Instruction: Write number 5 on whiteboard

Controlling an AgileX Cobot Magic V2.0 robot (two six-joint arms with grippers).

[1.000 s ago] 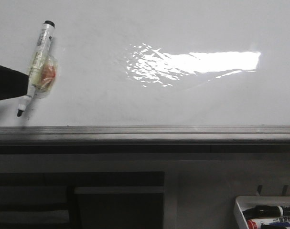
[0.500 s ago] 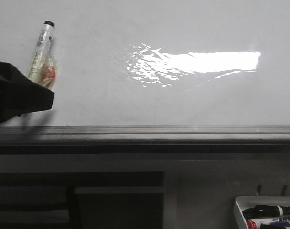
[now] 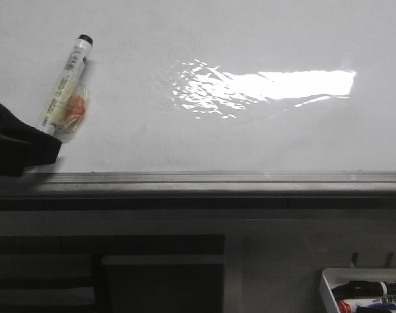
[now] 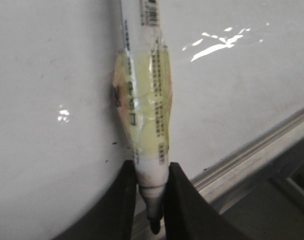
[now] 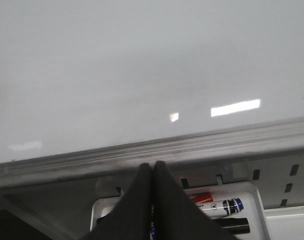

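Observation:
The whiteboard fills the upper front view, glossy white with a bright glare patch and a grey edge rail. No number 5 shows on it; the board is bare of ink. My left gripper is shut on a white marker wrapped in yellowish tape, held at the board's left side near the rail. In the left wrist view the marker sits between the fingers with its black tip pointing down past them. My right gripper is shut and empty, below the rail over the marker tray.
A small white tray with black, red and blue markers hangs at the lower right; it also shows in the right wrist view. Dark shelving lies under the rail at the lower left.
The left gripper and marker shifted right and slightly down; the marker tilts more to the right. Its tip, visible a second ago, is now hidden behind the gripper. The right arm has not moved.

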